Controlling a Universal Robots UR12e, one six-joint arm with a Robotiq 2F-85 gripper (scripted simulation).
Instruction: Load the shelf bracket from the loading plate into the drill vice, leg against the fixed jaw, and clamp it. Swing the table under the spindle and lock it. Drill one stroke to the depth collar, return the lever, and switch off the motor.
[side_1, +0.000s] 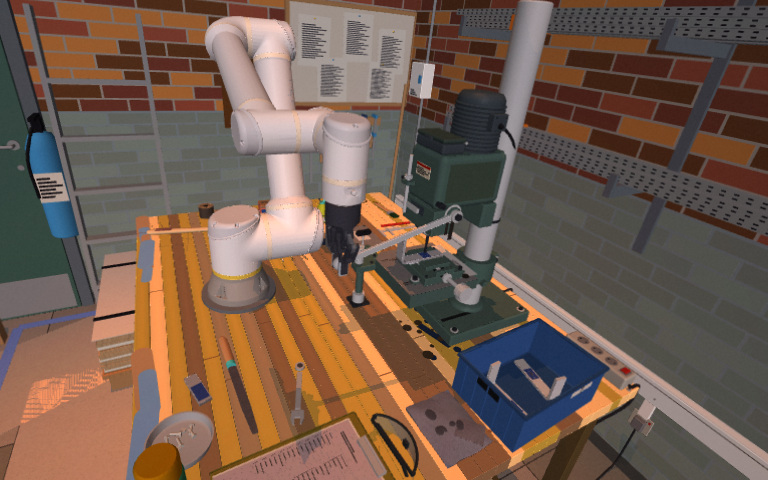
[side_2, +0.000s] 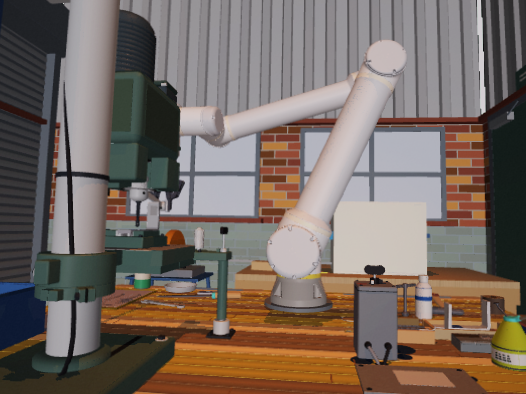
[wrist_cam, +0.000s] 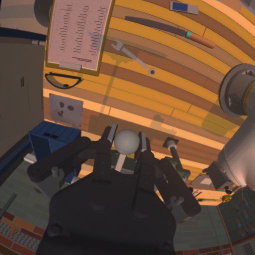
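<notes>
The shelf bracket (side_1: 422, 257) is partly hidden in the drill vice (side_1: 431, 270) on the green table, under the spindle of the drill press (side_1: 460, 170). The feed lever (side_1: 405, 236) slopes down from the press head toward the bench's middle, and my gripper (wrist_cam: 127, 139) is closed on its grey ball knob (wrist_cam: 126, 141) at the lower end. In the side camera the gripper (side_1: 346, 261) hangs straight down from the wrist, left of the table. The drill bit (side_2: 137, 216) points down over the vice.
A blue bin (side_1: 527, 379) with two brackets sits at the bench's right front corner. A green support post (side_1: 358, 283) stands just below the gripper. A wrench (side_1: 297, 391), a file (side_1: 238, 385), a clipboard (side_1: 311, 455) and safety glasses (side_1: 396, 441) lie toward the front edge. My arm's base (side_1: 238, 283) stands to the left.
</notes>
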